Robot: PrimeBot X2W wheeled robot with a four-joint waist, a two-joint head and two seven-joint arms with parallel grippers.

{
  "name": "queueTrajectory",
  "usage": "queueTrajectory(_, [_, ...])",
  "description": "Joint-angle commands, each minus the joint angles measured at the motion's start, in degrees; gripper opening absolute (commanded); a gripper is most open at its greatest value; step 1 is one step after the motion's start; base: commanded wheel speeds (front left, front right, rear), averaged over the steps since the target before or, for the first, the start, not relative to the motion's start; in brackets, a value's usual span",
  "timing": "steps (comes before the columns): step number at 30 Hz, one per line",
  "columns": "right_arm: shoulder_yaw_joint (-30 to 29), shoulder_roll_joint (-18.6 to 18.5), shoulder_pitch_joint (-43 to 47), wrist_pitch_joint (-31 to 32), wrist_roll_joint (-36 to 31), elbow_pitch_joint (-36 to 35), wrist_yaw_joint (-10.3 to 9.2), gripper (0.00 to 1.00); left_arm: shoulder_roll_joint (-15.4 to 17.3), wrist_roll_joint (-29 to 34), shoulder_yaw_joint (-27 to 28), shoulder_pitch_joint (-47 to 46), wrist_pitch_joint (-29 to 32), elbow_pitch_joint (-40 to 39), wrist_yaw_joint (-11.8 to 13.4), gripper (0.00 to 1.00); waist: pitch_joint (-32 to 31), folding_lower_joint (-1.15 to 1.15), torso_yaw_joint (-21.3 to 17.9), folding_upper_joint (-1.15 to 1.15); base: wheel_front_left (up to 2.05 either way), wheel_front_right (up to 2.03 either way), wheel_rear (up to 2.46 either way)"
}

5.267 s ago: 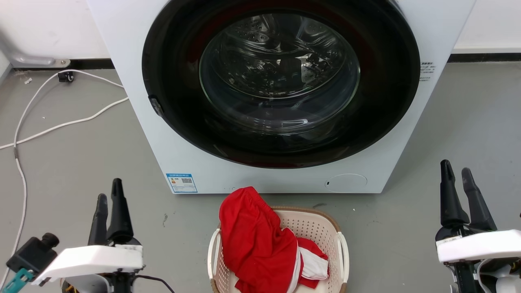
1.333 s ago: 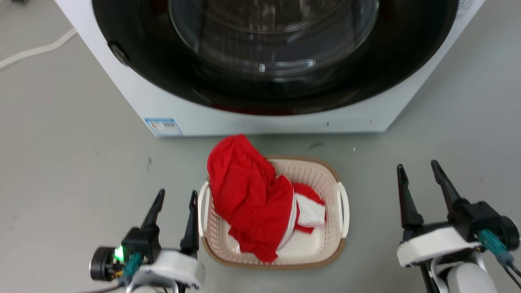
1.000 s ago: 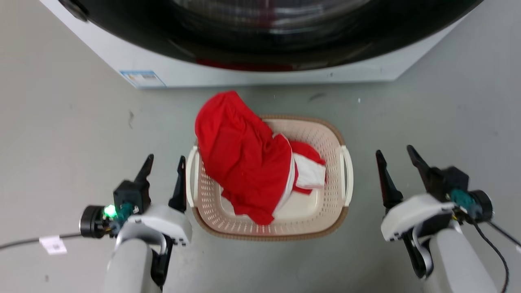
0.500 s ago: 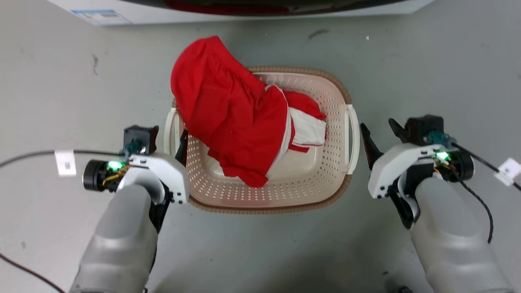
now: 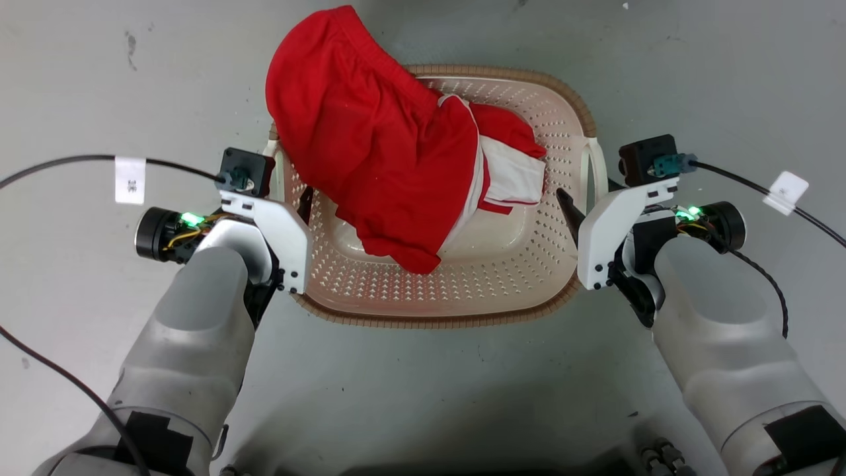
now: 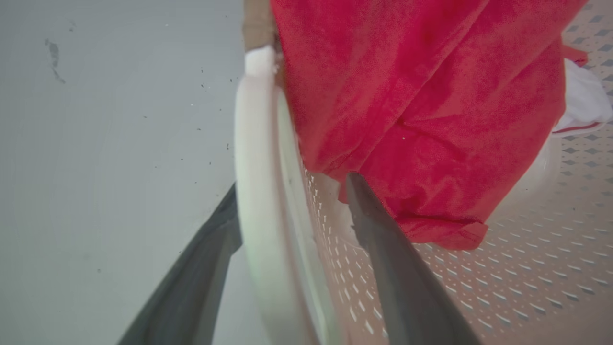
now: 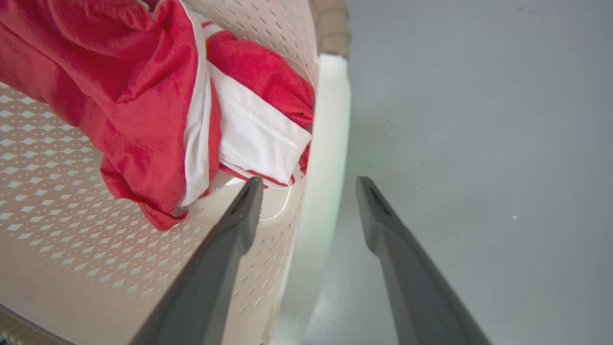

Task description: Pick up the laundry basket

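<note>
The laundry basket [image 5: 429, 322], cream, perforated and brown-rimmed, sits on the grey floor between my arms. A red garment [image 5: 370, 132] drapes over its far left rim, and a red-and-white cloth [image 5: 512, 175] lies inside. My left gripper [image 5: 285, 193] is open astride the left loop handle [image 6: 258, 158]: one finger stands outside and the other inside the basket wall [image 6: 527, 268], as the left gripper [image 6: 293, 181] shows in its wrist view. My right gripper [image 5: 588, 188] is open astride the right handle [image 7: 325, 143], and the right gripper [image 7: 310, 181] has one finger inside the basket [image 7: 57, 201].
Grey floor [image 5: 429, 396] surrounds the basket. A black cable [image 5: 66, 162] with a white tag runs from my left wrist. Another tagged cable [image 5: 786, 188] trails from my right wrist.
The head camera has tilted down, so the washing machine has left the view. Both grippers have closed in from the basket's sides and now straddle its handles, the right one from clear outside.
</note>
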Motion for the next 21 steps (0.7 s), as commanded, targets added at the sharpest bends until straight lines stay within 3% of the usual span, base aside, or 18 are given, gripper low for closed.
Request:
queueTrajectory(1, [0.37,-0.06,-0.94,0.81,0.49,0.84,-0.06,1.0,0.38,-0.76,-0.49,-0.88,0.69,0.37,-0.08,1.0,0.63,-0.01,0.26,0.0,0.0,0.0,0.0])
queueTrajectory(9, [2.95,-0.06,-4.61,2.03,2.98,4.13,-0.06,1.0,1.51,-6.05,-7.61,-3.16,5.27,-0.07,-0.08,1.0,2.43,-0.01,0.6,0.0,0.0,0.0,0.0])
queueTrajectory(18, [5.73,-0.06,-6.29,2.29,7.3,5.38,-0.06,1.0,3.18,-11.49,-13.01,-3.58,6.27,-0.98,-0.08,1.0,3.05,-0.01,0.8,0.0,0.0,0.0,0.0])
queueTrajectory(19, [6.01,-0.06,-6.46,2.3,7.51,5.75,-0.06,1.0,3.11,-12.11,-13.49,-3.53,6.34,-1.09,-0.08,0.49,3.11,-0.01,0.84,0.0,0.0,0.0,0.0])
queueTrajectory(20, [6.26,-0.06,-6.58,2.34,7.71,6.09,-0.06,0.44,2.97,-12.75,-13.99,-3.43,6.21,-1.44,-0.08,0.13,3.16,-0.01,0.91,0.0,0.0,0.0,0.0])
queueTrajectory(21, [6.53,-0.06,-6.71,2.21,7.73,6.35,-0.06,0.11,3.0,-13.55,-14.4,-3.34,5.96,-1.72,-0.09,0.0,3.21,-0.01,1.02,0.0,0.0,0.0,0.0])
